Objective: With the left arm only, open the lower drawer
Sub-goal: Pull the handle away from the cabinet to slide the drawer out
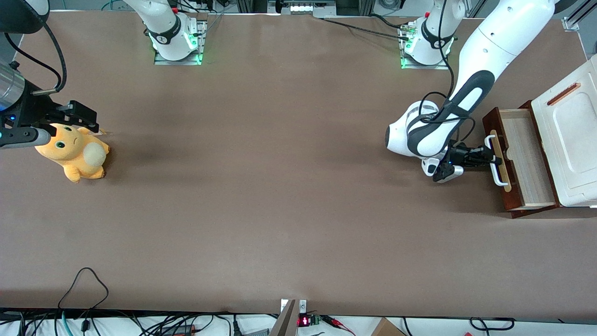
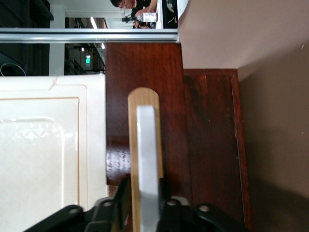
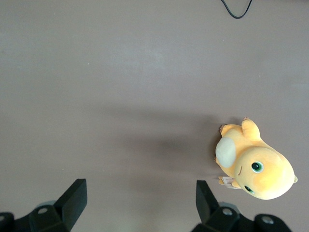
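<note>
The lower drawer (image 1: 526,154) is dark reddish-brown wood and stands pulled out of its cabinet, with its pale inside showing. Its white loop handle (image 1: 496,162) sits on a pale wooden strip (image 1: 503,158). The glossy white left arm (image 1: 485,51) reaches down in front of the drawer. Its black gripper (image 1: 493,158) is shut on the handle near the middle. In the left wrist view the black fingers (image 2: 121,198) clamp the white handle (image 2: 147,154) from both sides, the gripper (image 2: 145,195) against the pale strip (image 2: 134,145) and the drawer front (image 2: 171,121).
The cabinet's white moulded top panel (image 1: 573,135) with an orange-brown strip (image 1: 563,93) lies over the drawer, at the working arm's end of the table. An orange plush toy (image 1: 74,151) lies toward the parked arm's end. A black cable loop (image 1: 84,284) lies near the front edge.
</note>
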You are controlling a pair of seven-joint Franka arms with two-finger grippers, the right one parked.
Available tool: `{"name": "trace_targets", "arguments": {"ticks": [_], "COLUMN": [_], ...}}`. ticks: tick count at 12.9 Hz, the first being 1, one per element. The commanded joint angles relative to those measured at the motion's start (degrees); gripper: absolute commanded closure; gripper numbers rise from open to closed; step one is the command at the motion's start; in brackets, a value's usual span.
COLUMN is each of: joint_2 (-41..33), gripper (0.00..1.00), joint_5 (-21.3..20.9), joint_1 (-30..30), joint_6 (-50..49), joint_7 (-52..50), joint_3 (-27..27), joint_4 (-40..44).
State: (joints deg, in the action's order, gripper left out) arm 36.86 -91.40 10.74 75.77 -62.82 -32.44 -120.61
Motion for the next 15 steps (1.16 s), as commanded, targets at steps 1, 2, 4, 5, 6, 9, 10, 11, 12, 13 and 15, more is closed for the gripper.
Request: {"name": "trace_targets", "arguments": {"ticks": [1,2,4,5,6,9,10,11,12,13,15], "joint_2": [-1.35,-1.79,-3.89,-5.21,-6.61,-11.35,-13.11,-14.61,-16.37,-18.73,-23.39], "gripper": [0.0,0.0,0.0,0.0,0.0,0.0,0.0,0.0,0.0,0.0,0.0], "joint_5": [0.33,2.26,7.0,9.89,13.49,24.03,28.95,33.43,37.83,44.66,57.58], "joint_1": [-0.19,-0.19,-0.19,-0.19,-0.19,-0.28,-0.46,-0.63,-0.55,-0.55,-1.07], "joint_6": [-0.09,0.17,3.13,5.68,7.62,10.53,11.06,11.07,11.07,11.15,11.76], "joint_7": [4.02,4.55,4.9,5.51,8.04,13.76,16.74,21.56,25.87,29.65,36.24], "joint_3": [-0.34,-0.43,-0.43,-0.43,-0.43,-0.34,-0.34,-0.34,-0.25,0.7,5.7], "joint_4": [1.26,1.87,3.88,4.68,5.99,9.16,11.43,14.06,16.18,18.37,22.51]}}
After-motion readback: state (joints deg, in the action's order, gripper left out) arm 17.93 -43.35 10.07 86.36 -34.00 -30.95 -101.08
